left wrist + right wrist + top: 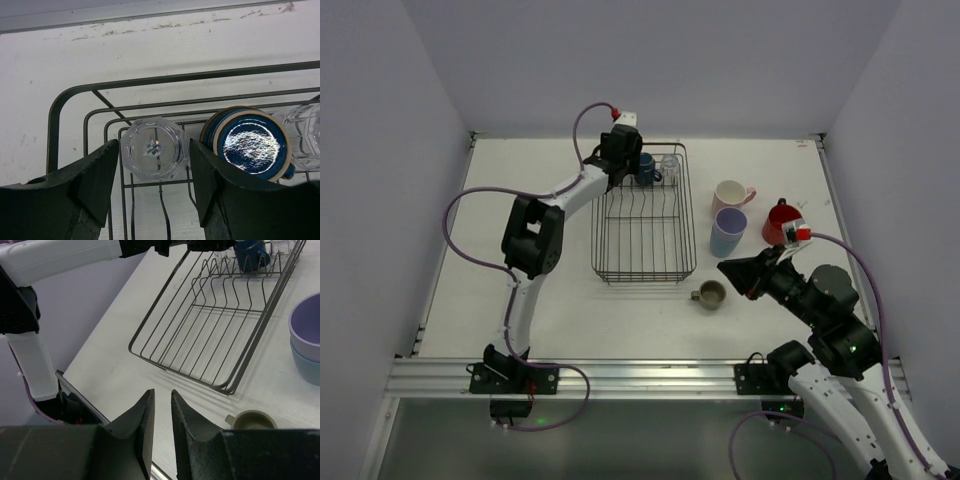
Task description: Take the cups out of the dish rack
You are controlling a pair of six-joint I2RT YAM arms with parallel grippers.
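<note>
The dish rack [645,240] is a dark wire basket in the middle of the table. My left gripper [624,162] is over its far left corner. In the left wrist view it [154,149] is part open around an upside-down clear glass [155,148] that still stands in the rack [65,100]. A dark blue cup [252,143] and a second clear glass [305,132] stand right of it. Both show from above, the blue cup [646,168] beside the glass [670,163]. My right gripper [724,268] is shut and empty, near an olive-green mug [710,294].
To the right of the rack stand a pink mug [730,193], a lavender cup nested in a light blue one [728,232] and a red cup [780,222]. The right wrist view shows the rack [220,320], the olive-green mug [252,420] and my gripper [162,392].
</note>
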